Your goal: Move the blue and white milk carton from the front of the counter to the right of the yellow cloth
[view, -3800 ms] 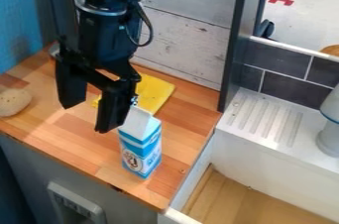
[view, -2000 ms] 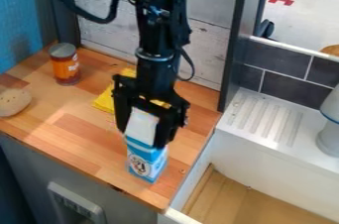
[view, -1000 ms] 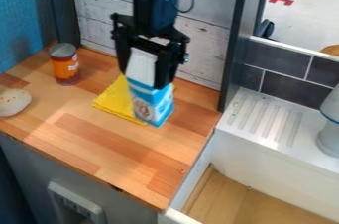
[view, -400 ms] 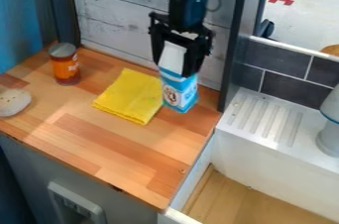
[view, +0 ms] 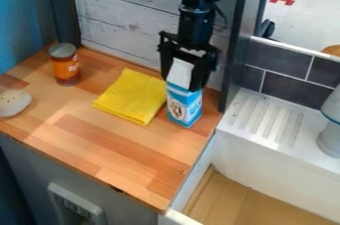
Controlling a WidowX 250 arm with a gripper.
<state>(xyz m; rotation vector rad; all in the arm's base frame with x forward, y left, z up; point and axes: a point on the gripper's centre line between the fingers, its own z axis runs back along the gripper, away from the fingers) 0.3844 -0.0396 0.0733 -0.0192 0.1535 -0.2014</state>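
"Holding what?"

"A blue-and-white carton (view: pixel 184 107), held near its white top by a black gripper (view: pixel 180 84), right of centre. Fingers (view: pixel 201 73) drawn in to the carton's width, around its upper part."

"Placed where?"

"At the back right of the wooden surface (view: pixel 120 144), just beside a yellow cloth (view: pixel 132 97) and near a dark post (view: pixel 236 45). Roughly upright, with a slight lean. Contact under the base: impossible to tell."

"Any likely trouble from here?"

"Possibly a topple, maybe over the edge toward the white sink (view: pixel 279 154), from a release with the base tilted or raised. Perhaps a snag on the cloth, from a low slide leftward, or a knock against the post, from a drift to the right. Maybe a crushed top too, from too firm a squeeze."

"And containers? Anything inside?"

"First, the carton: top folded shut, contents hidden. Next, an orange jar (view: pixel 65 69) with a grey lid, standing at the back left, contents hard to make out. At lower right, the sink, with a light wooden bottom. Near its ribbed ledge, a pale vessel (view: pixel 331 132), contents impossible to tell. At far left, in no container, a pale, rounded lump (view: pixel 13 103)."
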